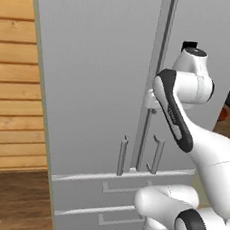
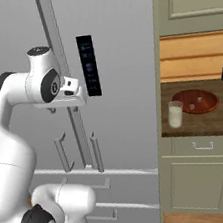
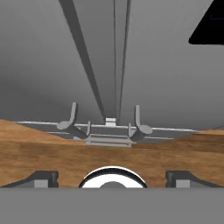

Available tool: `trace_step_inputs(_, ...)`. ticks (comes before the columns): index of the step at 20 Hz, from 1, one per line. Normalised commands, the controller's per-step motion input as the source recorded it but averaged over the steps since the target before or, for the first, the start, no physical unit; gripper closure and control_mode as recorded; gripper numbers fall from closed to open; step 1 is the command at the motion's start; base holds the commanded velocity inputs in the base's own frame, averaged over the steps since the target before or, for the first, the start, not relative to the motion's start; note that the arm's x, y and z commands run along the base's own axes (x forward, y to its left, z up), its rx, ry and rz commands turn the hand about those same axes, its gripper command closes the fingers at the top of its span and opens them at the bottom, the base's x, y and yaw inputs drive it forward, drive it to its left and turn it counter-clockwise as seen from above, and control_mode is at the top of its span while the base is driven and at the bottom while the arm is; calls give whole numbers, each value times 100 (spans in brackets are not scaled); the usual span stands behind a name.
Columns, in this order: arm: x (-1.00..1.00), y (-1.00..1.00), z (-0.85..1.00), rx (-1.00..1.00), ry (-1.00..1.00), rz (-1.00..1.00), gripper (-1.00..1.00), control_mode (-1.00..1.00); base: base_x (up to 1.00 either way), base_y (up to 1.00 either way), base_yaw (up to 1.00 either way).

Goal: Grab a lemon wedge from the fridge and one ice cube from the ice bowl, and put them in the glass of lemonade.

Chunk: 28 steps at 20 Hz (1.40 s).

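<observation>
The gripper (image 3: pixel 112 177), fingers spread wide and empty, sits close against the closed fridge (image 1: pixel 95 85). At the right of the right base view, the glass of lemonade (image 2: pixel 175 114) stands just beside the ice bowl (image 2: pixel 195 101) on the counter (image 2: pixel 206 122).

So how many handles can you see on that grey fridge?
4. Two upright bar handles either side of the door seam, the left door handle and right door handle; the upper drawer handle and lower drawer handle sit below.

The fridge (image 1: pixel 95 85) doors are closed, hiding its interior; contents of the ice bowl (image 2: pixel 195 101) too small to tell
</observation>
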Motion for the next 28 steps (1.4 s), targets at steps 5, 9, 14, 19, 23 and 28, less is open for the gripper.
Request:
trace_step_inputs(5,-55,-4,-5,1,-1,0,-100,-100,0,0,0)
trace_step_inputs(9,-35,-16,-13,5,-1,-4,-100,-100,0,0,0)
trace_step_inputs(14,0,0,0,0,0,0,-100,100,-8,-49,9)
trace_step_inputs(19,0,0,0,0,0,0,-100,100,-4,-100,50)
trace_step_inputs(23,0,0,0,0,0,0,-100,100,-42,-100,34)
trace_step_inputs(28,0,0,0,0,0,0,-100,100,-17,-100,17)
